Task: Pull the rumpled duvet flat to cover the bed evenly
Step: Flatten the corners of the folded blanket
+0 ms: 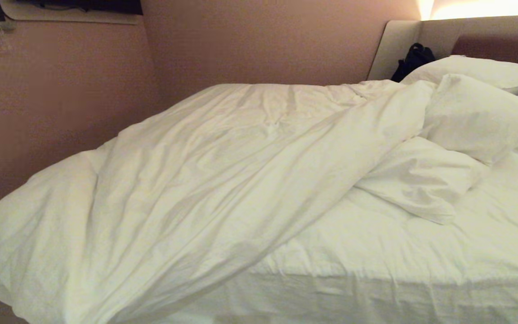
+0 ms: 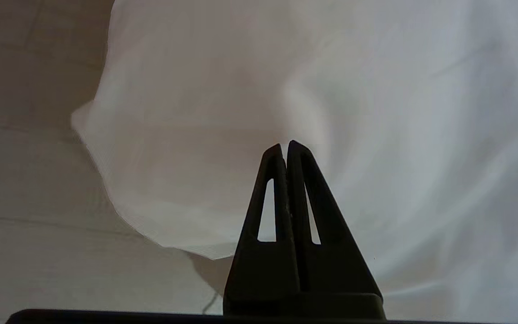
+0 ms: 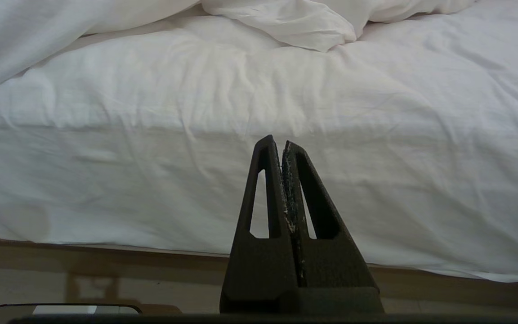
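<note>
White creased duvet [image 1: 205,180] lies bunched from nine o'clock toward one on the bed [image 1: 421,261], spilling over its near-left corner. Left gripper [image 2: 286,146], fingers pressed together on nothing, faces that hanging cloth; right gripper [image 3: 277,144], likewise clenched empty, faces the mattress side

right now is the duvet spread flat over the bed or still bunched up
Bunched up. The duvet lies heaped on the bed's left side, spilling over the edge, leaving the sheet on the right bare.

Wall [image 1: 61,99] close beside duvet [image 1: 187,180] — tight
</note>
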You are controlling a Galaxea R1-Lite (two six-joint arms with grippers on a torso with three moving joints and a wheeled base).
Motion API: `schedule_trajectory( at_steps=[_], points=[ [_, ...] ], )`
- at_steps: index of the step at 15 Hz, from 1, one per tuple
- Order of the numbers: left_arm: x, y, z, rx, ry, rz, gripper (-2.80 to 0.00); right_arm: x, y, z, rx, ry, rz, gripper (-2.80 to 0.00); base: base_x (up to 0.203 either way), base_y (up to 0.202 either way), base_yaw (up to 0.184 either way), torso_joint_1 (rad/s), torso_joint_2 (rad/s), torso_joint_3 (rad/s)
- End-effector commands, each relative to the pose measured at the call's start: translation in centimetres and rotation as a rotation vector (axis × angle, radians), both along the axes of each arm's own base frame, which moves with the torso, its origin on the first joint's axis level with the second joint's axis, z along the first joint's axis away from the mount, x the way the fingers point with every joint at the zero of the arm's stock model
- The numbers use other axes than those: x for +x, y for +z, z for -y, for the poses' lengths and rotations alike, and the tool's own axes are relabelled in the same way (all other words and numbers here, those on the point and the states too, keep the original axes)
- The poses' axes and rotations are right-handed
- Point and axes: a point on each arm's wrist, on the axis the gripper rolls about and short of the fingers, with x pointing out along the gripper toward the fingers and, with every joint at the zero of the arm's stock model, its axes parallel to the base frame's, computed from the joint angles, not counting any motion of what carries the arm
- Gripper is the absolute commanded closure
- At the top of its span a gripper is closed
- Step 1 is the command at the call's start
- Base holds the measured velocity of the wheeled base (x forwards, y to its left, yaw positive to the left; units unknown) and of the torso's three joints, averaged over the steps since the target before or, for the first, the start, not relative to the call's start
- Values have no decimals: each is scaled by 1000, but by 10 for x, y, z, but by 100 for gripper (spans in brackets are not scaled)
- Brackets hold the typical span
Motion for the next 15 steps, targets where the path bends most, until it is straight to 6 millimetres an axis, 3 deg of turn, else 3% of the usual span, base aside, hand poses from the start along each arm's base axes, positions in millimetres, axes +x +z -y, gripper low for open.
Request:
schedule_trajectory(
  at_steps=[1, 7, 8, 9, 15],
  points=[
    [1, -25, -8, -28, -15, -24, 0, 0, 0, 0, 0, 0, 0, 0, 0, 0, 0, 0, 0, 0],
    [-2, -37, -7, -60, -43, -17, 0, 0, 0, 0, 0, 0, 0, 0, 0, 0, 0, 0, 0, 0],
    [-2, -39, -5, -61, -49, -21, -227, 0, 0, 0, 0, 0, 0, 0, 0, 0, 0, 0, 0, 0],
    [-2, -40, -5, -61, -53, -22, -280, 0, 0, 0, 0, 0, 0, 0, 0, 0, 0, 0, 0, 0],
    [-4, -45, 0, -134, -123, 68, -280, 0, 0, 0, 0, 0, 0, 0, 0, 0, 0, 0, 0, 0]
  ],
)
